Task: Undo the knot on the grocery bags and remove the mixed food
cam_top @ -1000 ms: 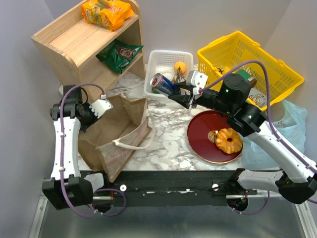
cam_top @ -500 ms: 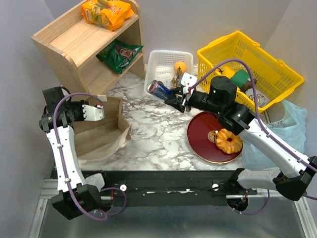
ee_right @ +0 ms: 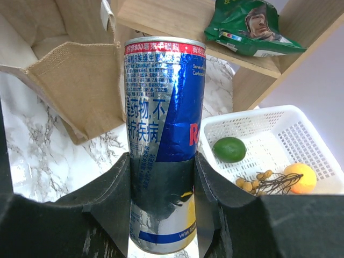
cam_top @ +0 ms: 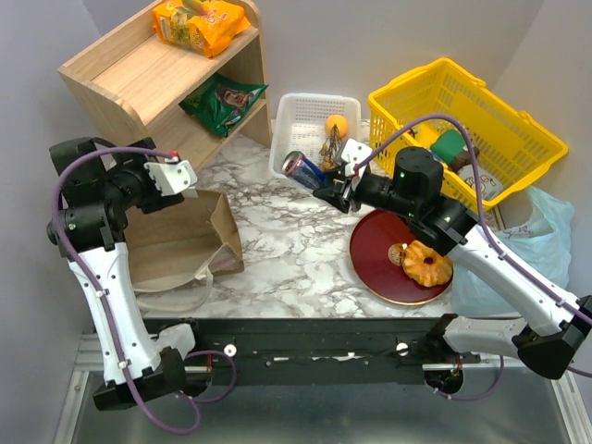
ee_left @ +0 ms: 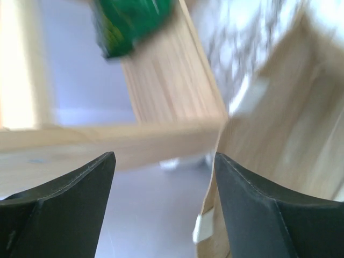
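Note:
The brown paper bag stands open on the marble by the shelf, its edge beside my left gripper, which hangs open and empty above it. My right gripper is shut on a blue and silver drink can, held in front of the white basket. That basket holds an orange, a brown stemmed bunch and a green round fruit. A ring pastry sits on the red plate. The light blue plastic bag lies at far right; its knot does not show.
A wooden shelf at back left carries orange packets on top and a green packet below. The yellow basket with goods stands at back right. Grey walls close in on both sides.
My left gripper opened, let go of the paper bag and rose toward the shelf. The bag stayed open on the table. The right gripper with the can shifted slightly.

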